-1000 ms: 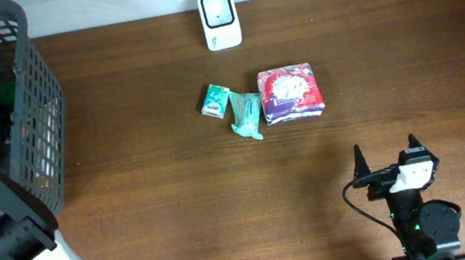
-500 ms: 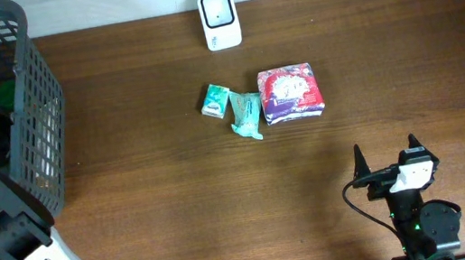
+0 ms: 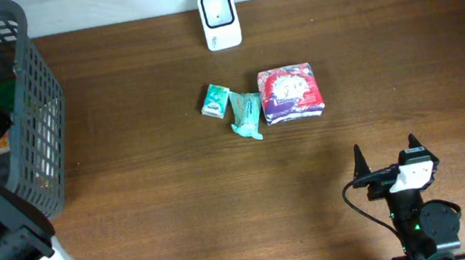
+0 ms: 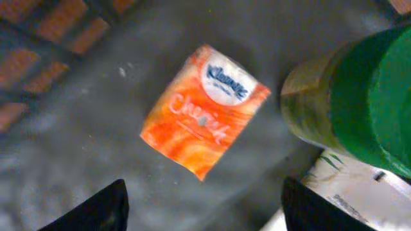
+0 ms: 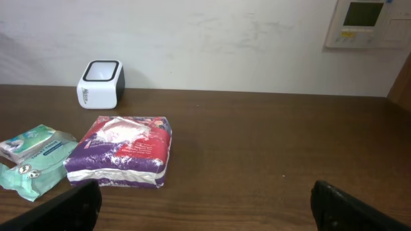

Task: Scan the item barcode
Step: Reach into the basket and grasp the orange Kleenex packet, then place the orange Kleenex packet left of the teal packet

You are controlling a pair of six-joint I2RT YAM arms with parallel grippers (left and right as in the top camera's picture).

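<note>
- Our left end effector hangs inside the basket with its fingers spread wide and nothing between them; our right end effector is likewise released and empty, low over the near right part of the desk.
- We see the brown desk carrying everything, with a pale wall behind it.
- We see the dark mesh basket on the desk's far left corner.
- Inside it, a green-lidded container stands at the right of the left wrist view, and a white package lies just below it.
- The red-and-purple pack lies flat near the middle of the desk.
- The white scanner stands at the far edge, beyond that pack.
- The orange Kleenex tissue pack lies tilted on the basket floor, ahead of the left fingertips and apart from them.
- Two teal packets lie just left of the red-and-purple pack, the smaller one farthest left.
</note>
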